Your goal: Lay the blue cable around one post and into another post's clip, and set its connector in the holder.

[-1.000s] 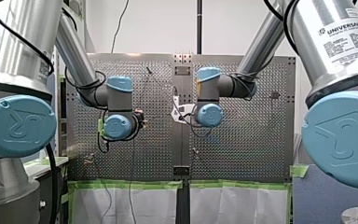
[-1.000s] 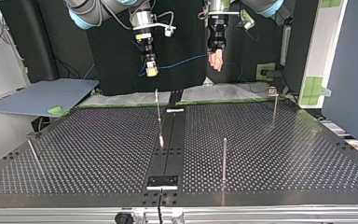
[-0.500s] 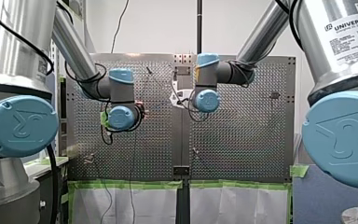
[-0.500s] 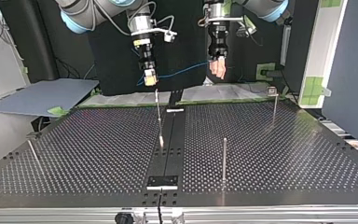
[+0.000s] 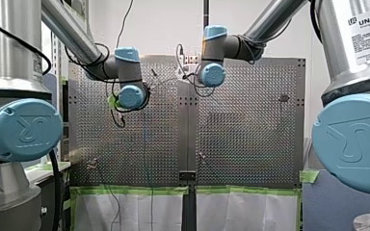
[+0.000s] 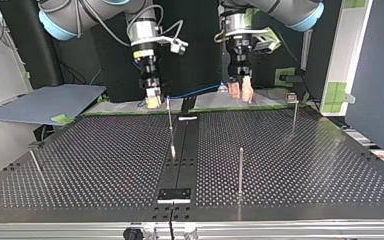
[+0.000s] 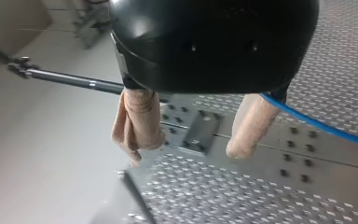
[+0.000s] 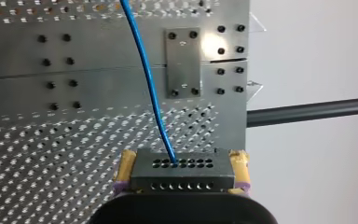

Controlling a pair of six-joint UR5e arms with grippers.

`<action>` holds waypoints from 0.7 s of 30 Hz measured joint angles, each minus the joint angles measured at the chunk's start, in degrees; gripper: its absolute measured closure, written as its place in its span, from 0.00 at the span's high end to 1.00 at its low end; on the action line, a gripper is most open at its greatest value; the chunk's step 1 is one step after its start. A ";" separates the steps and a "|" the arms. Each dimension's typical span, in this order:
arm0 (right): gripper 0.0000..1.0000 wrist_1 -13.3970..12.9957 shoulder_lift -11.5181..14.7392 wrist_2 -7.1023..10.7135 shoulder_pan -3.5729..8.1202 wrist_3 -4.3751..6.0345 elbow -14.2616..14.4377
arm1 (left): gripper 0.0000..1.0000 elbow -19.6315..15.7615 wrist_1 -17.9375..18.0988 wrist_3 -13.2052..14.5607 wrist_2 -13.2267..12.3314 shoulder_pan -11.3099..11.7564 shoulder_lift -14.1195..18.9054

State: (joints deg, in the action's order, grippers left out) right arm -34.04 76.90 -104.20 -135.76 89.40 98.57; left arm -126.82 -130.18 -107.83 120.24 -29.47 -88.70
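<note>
The blue cable (image 8: 144,70) ends in a black connector (image 8: 182,177) with rows of small holes. My right gripper (image 8: 182,163) is clamped on that connector, one yellow pad (image 8: 123,170) on each side of it. From the connector the cable runs ahead over the perforated upright panel, passing just beside a small screwed-on metal plate (image 8: 182,63).

In the top view the cable (image 6: 195,92) stretches between the two grippers, above the panel's far edge. My right gripper (image 6: 153,100) hangs at its left end and my left gripper (image 6: 241,92) at its right end.

In the left wrist view, my left gripper (image 7: 186,154) has its beige-padded fingers (image 7: 137,121) spread apart. The cable (image 7: 317,123) passes in front of the base of one finger and runs off sideways, outside the gap. Whether it touches that finger I cannot tell.

On the panel (image 6: 300,165) in the top view, a thin leaning post (image 6: 170,122) stands just in front of my right gripper. An upright post (image 6: 240,170) stands nearer the camera, and another (image 6: 294,115) stands towards the right edge.
</note>
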 joint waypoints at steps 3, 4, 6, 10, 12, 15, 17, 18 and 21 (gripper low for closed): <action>0.00 1.64 0.10 0.33 0.00 -0.04 -1.63 | 1.00 1.62 -1.64 -1.35 0.04 0.06 1.62; 0.00 2.16 0.11 0.48 0.00 -0.10 -2.15 | 1.00 2.16 -2.16 -1.67 0.06 0.09 2.17; 0.00 3.41 0.13 0.82 -0.11 -0.25 -3.40 | 1.00 3.47 -3.48 -2.19 0.09 0.15 3.47; 0.00 5.76 0.14 1.11 -0.29 -0.40 -4.97 | 1.00 5.91 -5.90 -2.60 0.16 0.49 5.91; 0.00 6.92 0.20 1.30 -0.34 -0.50 -5.47 | 1.00 7.21 -7.21 -2.61 0.25 0.76 7.21; 0.00 8.68 0.29 2.36 -0.40 -0.98 -6.79 | 1.00 9.09 -9.09 -2.49 0.40 1.20 9.09; 0.00 9.98 0.31 3.15 -0.41 -1.25 -7.99 | 1.00 10.36 -10.38 -2.27 0.45 1.54 10.36; 0.00 10.51 0.31 3.33 -0.41 -1.39 -8.50 | 1.00 10.86 -10.86 -2.17 0.45 1.68 10.86; 0.00 12.29 0.31 3.59 -0.46 -2.29 -10.25 | 1.00 12.50 -12.50 -1.71 0.47 2.20 12.34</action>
State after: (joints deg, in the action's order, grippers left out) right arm -21.75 77.22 -100.60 -136.22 87.11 88.32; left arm -114.32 -142.68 -109.54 120.71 -27.27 -76.36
